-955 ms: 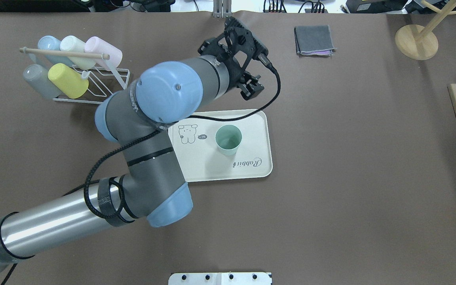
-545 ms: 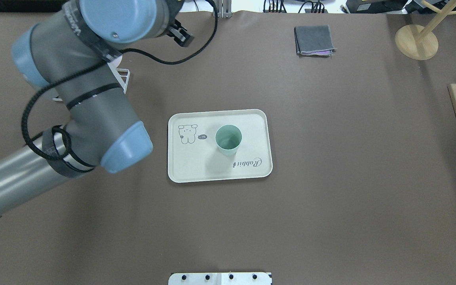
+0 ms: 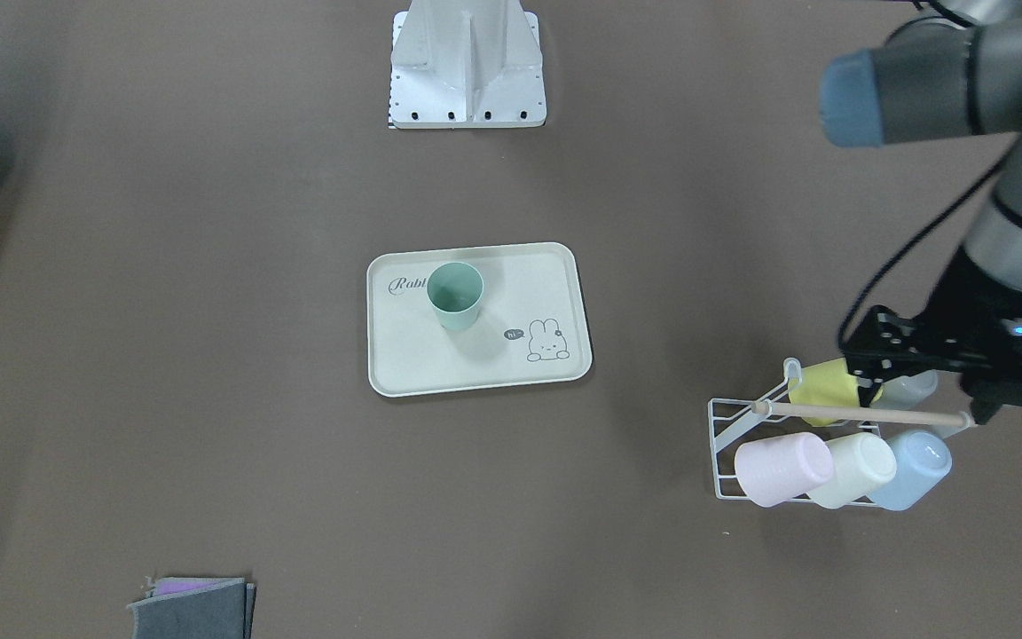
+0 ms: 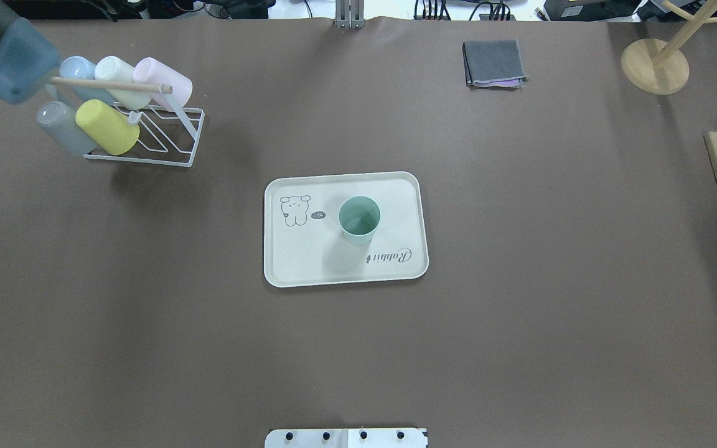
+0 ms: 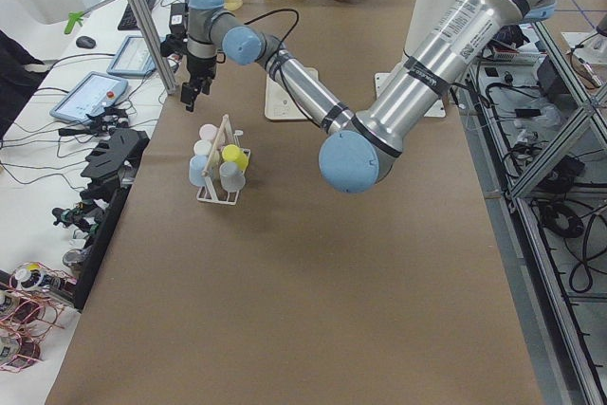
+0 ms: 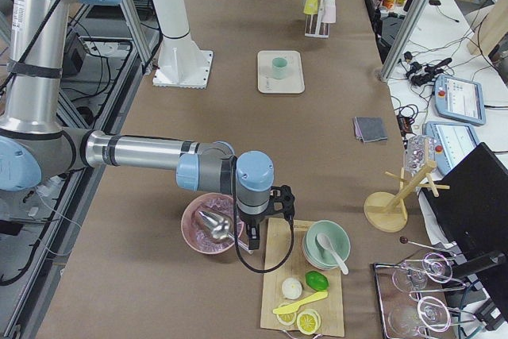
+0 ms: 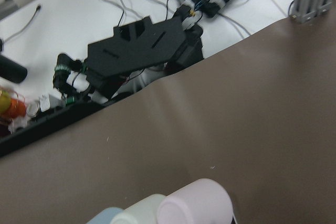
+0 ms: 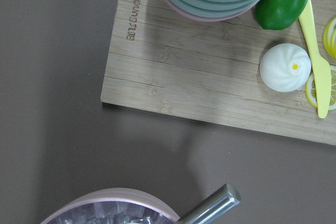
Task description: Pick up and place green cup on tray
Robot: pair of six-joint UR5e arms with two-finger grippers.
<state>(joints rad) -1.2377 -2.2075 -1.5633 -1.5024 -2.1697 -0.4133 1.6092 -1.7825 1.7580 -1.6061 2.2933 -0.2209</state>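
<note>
A brown table (image 4: 520,311) fills the work space. Nearest to the robot, in the middle of it, lies the tray (image 4: 309,261). The green cup (image 4: 359,219) stands upright on the tray, mouth up, well inside the rim, between the bunny drawing and the "Rabbit" script. Nothing touches it.

In my judgement the placing is done, and the step in hand is only to take the left arm away cleanly. Farther off, at the table's left part, stands a wire rack (image 4: 178,140) with several cups lying on it, among them a yellow cup (image 4: 106,126), under a wooden rod (image 4: 103,84). The left gripper (image 5: 193,100) seems to hang just beyond this rack, above the table. Its jaws are apart.

To do this step well, the arm should keep its height while it is near the rack, because the rod and the round cups would be easy to catch or push. It should not pass low over the tray, since the light cup could tip.

At the other end, the right gripper (image 6: 254,242) hangs between a pink bowl (image 6: 202,232) and a wooden board (image 6: 278,275). How its jaws stand I cannot tell. Farthest lies a folded grey cloth (image 4: 494,62)
</note>
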